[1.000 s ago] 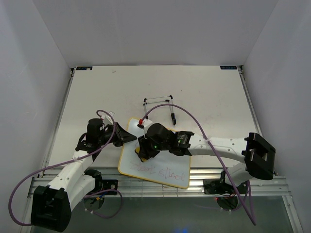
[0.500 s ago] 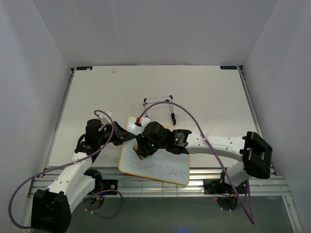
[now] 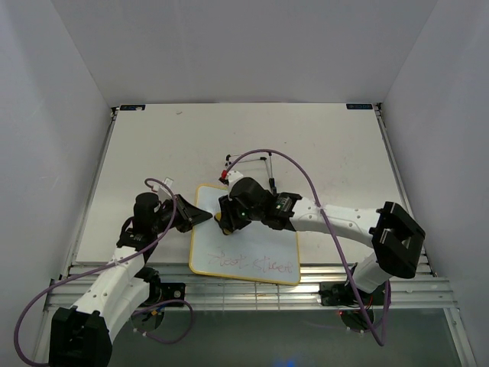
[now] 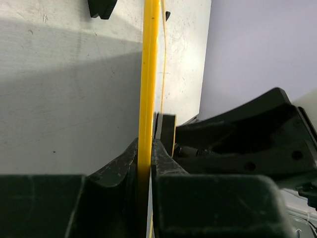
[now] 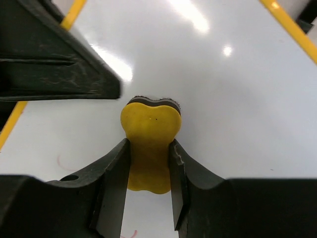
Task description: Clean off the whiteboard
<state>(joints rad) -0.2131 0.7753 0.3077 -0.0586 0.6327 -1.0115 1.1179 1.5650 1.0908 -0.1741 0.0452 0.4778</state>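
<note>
Held up off the table (image 3: 328,145) over its near edge, between the 2 arms, the whiteboard (image 3: 256,243) bears red scribbles (image 3: 252,264) along its near strip. Farther back, the left gripper (image 3: 201,218) has its 2 fingers pinched on the board's yellow left frame, while the right gripper (image 3: 226,222) is clamped on a yellow eraser (image 5: 150,124) pressed against the white surface near the far-left corner. Beyond the board sits a thin wire easel stand (image 3: 272,183).

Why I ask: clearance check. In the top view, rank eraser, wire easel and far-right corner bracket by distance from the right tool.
1. Eraser: gripped in the right tool.
2. Wire easel: behind the whiteboard.
3. Corner bracket: table's far right.
</note>
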